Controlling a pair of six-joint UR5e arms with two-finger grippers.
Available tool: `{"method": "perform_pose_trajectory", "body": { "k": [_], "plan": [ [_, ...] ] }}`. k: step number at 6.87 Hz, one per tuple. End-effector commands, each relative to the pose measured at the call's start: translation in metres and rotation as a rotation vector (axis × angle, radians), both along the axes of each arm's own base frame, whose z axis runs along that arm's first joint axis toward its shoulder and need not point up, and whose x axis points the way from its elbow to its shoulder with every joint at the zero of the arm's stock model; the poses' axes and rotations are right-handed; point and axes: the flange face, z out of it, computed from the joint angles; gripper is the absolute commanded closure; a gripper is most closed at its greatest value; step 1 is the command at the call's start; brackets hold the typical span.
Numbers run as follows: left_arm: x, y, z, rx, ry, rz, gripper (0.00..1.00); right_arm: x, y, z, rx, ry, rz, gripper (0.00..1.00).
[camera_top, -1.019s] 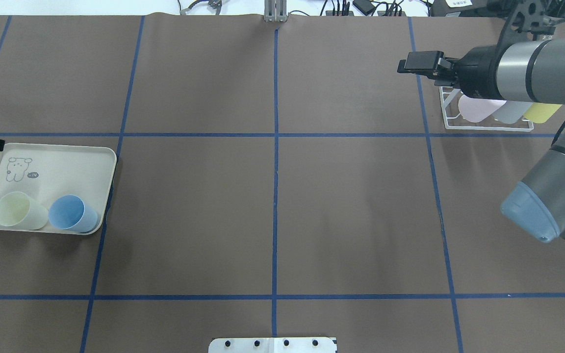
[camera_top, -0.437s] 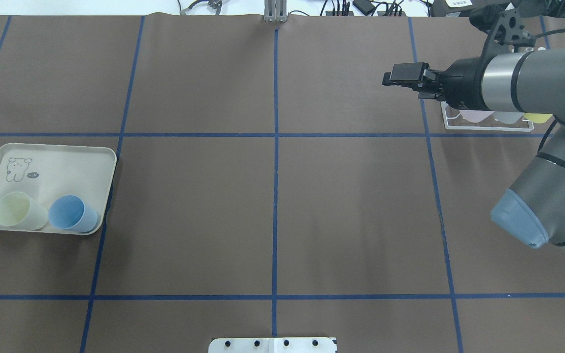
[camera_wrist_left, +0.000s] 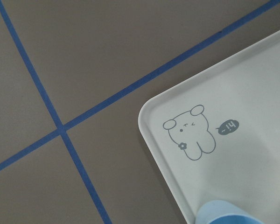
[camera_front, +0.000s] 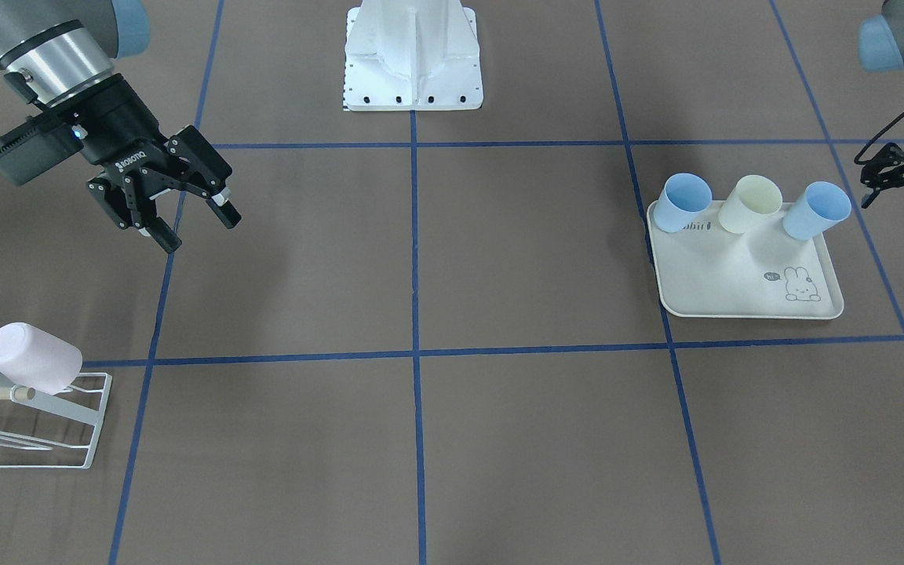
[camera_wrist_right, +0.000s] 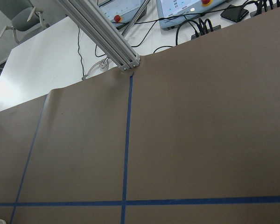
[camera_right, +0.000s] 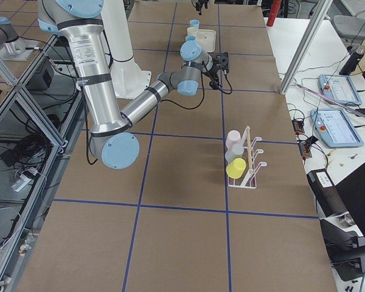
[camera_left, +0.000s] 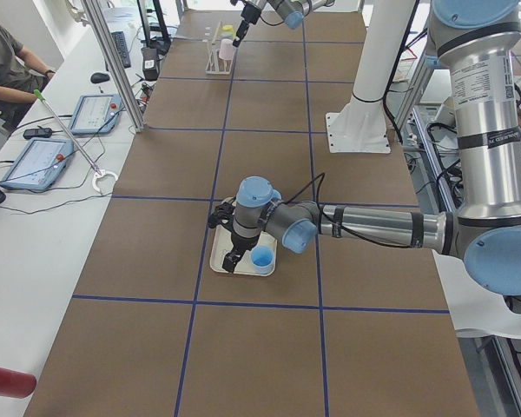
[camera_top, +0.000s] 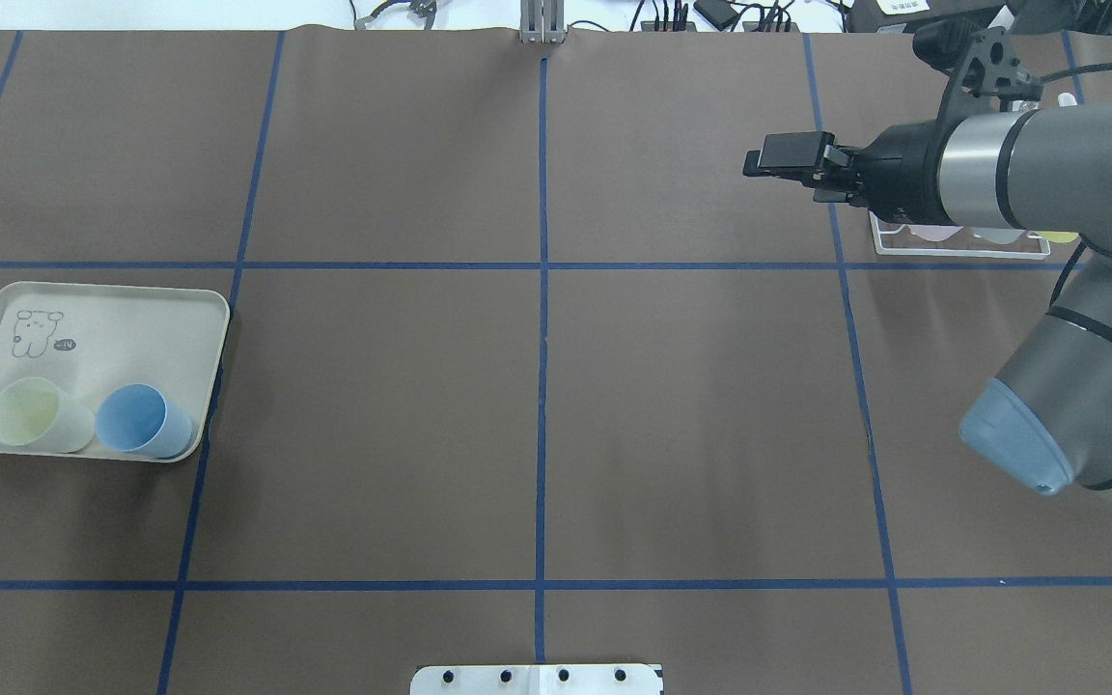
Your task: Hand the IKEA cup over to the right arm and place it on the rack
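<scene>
Three cups [camera_top: 40,413] in row on tray [camera_top: 131,328], robot's left; rack [camera_top: 961,247] bearing other cups [camera_right: 234,152], far right.

Definitely a robotics lab, not anyone's kitchen. The table [camera_top: 373,145] is wrapped in brown paper with a blue tape grid [camera_top: 542,386] marked on it. A grey left arm [camera_left: 373,228] and right arm [camera_top: 1039,179] with blue joint caps stand by a white pedestal [camera_front: 413,55] at its edge. Aluminium framing posts [camera_wrist_right: 105,42] run along the far side, next to a white bench [camera_left: 35,217] with touch panels [camera_left: 91,111] that have red stop buttons, loose cables [camera_wrist_right: 196,28], and a person [camera_left: 4,52] sitting there.
</scene>
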Motion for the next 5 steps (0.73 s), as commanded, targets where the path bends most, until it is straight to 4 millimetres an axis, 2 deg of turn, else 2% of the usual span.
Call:
{"method": "perform_pose_trajectory", "body": {
  "k": [1,2,5],
  "plan": [
    [0.001,0.002,0.018,-0.030,-0.010,0.003,0.00,-0.001,0.001,0.000,-0.001,-0.001,-0.006,0.00],
    [0.002,0.002,0.023,-0.039,-0.015,0.005,0.00,-0.001,0.001,0.000,-0.001,-0.001,-0.006,0.00],
    [0.016,0.006,0.020,-0.062,0.033,0.054,0.00,-0.001,0.001,-0.001,0.001,-0.002,-0.009,0.00]
  ]
}}
